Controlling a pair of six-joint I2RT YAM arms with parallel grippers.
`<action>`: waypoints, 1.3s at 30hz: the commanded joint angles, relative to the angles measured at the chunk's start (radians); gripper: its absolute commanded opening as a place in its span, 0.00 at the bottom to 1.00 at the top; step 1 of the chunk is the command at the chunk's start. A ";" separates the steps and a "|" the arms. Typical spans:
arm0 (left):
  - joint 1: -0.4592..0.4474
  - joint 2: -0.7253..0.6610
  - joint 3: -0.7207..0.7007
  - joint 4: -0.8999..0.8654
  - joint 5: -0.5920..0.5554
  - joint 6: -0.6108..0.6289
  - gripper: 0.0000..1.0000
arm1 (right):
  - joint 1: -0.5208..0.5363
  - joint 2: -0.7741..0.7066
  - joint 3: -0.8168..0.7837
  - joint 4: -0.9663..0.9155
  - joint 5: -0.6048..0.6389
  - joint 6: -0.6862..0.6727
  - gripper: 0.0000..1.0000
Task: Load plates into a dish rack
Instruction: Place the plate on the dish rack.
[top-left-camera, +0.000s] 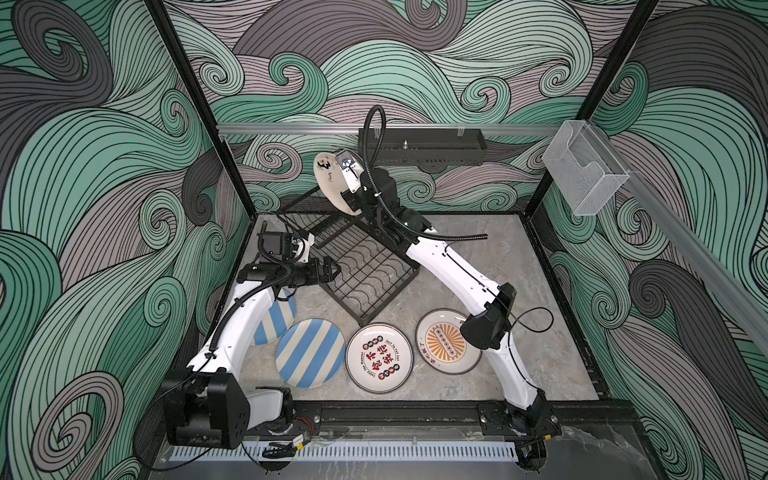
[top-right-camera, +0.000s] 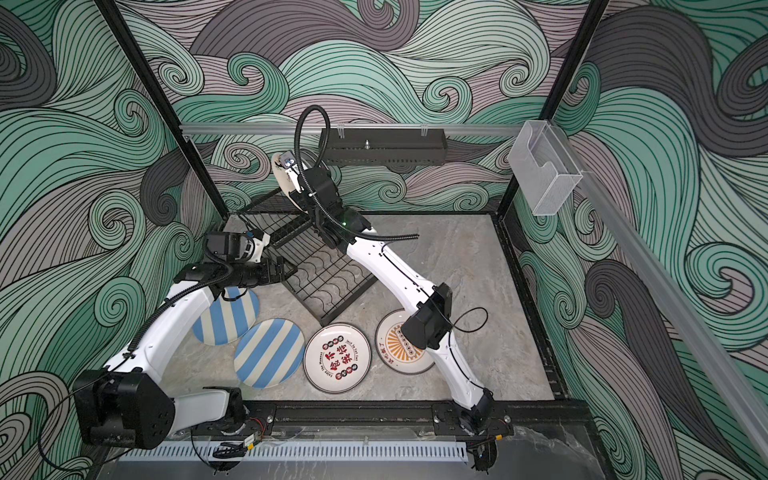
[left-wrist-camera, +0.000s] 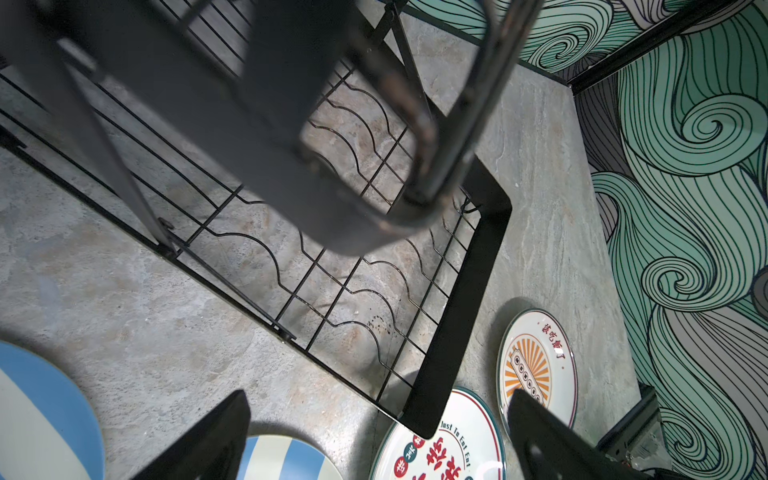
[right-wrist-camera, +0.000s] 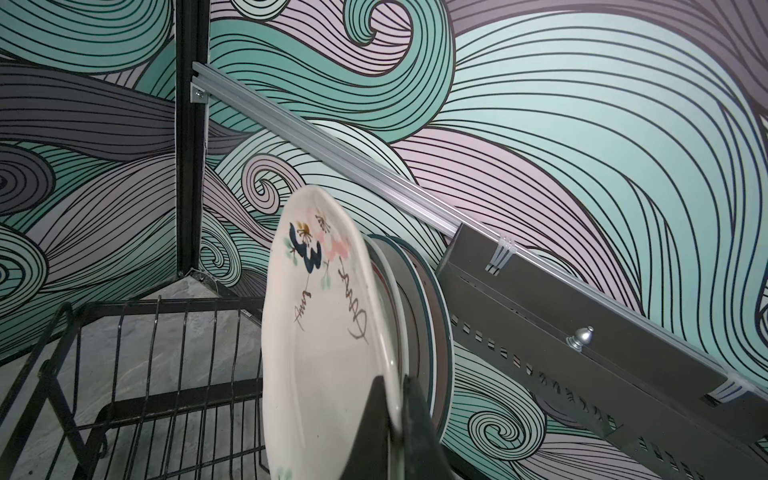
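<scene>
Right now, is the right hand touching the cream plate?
Touching. The right wrist view shows the right hand closed on the cream plate at its rim, one finger against each face.

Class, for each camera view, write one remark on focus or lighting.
In both top views the table is sharp and evenly lit; left wrist: the rack's near bar is a blur, its base grid crisp; right wrist: the plate's drawings are sharp, the right gripper dark and soft.
</scene>
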 joint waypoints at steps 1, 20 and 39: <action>0.009 0.002 0.013 -0.011 0.011 0.001 0.99 | -0.004 -0.018 0.083 0.167 0.041 -0.032 0.00; 0.015 -0.001 0.015 -0.008 0.027 0.000 0.99 | 0.011 0.039 0.108 0.228 0.078 -0.163 0.00; 0.019 -0.016 0.018 -0.005 0.048 -0.001 0.99 | 0.013 0.088 0.087 0.324 0.110 -0.259 0.00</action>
